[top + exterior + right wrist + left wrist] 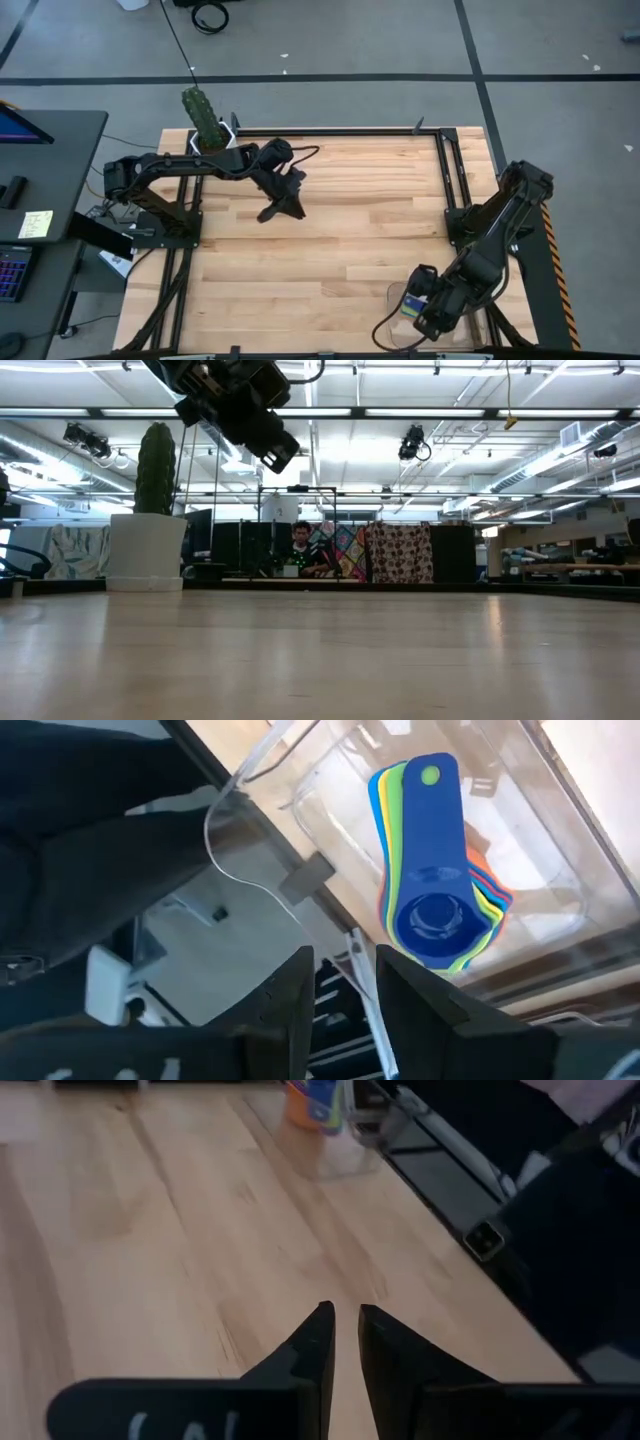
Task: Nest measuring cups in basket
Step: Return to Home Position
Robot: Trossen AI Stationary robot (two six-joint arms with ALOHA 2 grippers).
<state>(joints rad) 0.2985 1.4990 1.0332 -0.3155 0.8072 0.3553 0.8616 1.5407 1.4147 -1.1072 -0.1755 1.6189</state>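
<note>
Cups: one nested stack of small round plastic measuring cups [435, 915], with the dark blue cup on top. Light blue, green, yellow and orange edges show under it. I cannot count the cups beneath for certain.

Location: the stack lies inside the one clear rectangular plastic basket [560, 815], handles aligned. In the high view the basket sits at the lower right of the frame, close to the lower edge of the wooden worktop [330, 245].

Right gripper [345, 960]: hangs just above the basket. Its jaws are parted, with nothing between them.

Left gripper [345, 1312]: raised over the upper middle of the worktop in the high view, well apart from the basket. Its jaws are drawn together to a thin slit and hold nothing.

Views:
- The right wrist view shows the stack's colour layers most clearly.
- The left wrist view shows the stack far off as orange and blue.
- The low view shows neither cups nor basket.
- The low view does show the one white pot with a green cactus [147, 550] at the left and a person [300, 545] in the room behind.

Room: bare wood spans the middle of the worktop between the arms. A black frame rail borders the worktop close to the basket.
</note>
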